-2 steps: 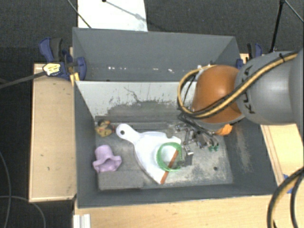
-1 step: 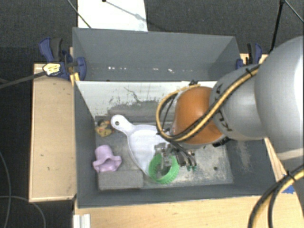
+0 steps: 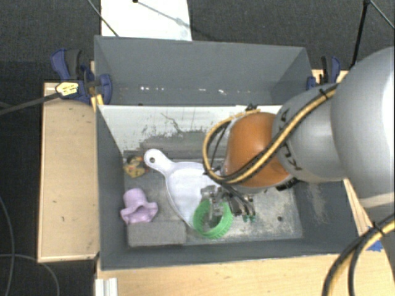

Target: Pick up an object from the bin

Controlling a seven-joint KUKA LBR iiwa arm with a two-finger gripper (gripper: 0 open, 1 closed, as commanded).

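My gripper (image 3: 217, 213) is low in the middle of the bin, just under the orange wrist cover. Its fingers reach down into a green ring-shaped thing (image 3: 210, 227) that lies near the bin's front wall. One finger stands inside the ring's hole, and the ring's near rim shows below it. A white scoop (image 3: 179, 184) with a round handle end lies right beside the ring, to its left and behind it, partly under the gripper.
A purple lumpy thing (image 3: 138, 206) rests on a grey foam block (image 3: 155, 232) at the front left. A small brownish-yellow thing (image 3: 134, 167) lies at the left wall. The arm and its cables cover the bin's right half.
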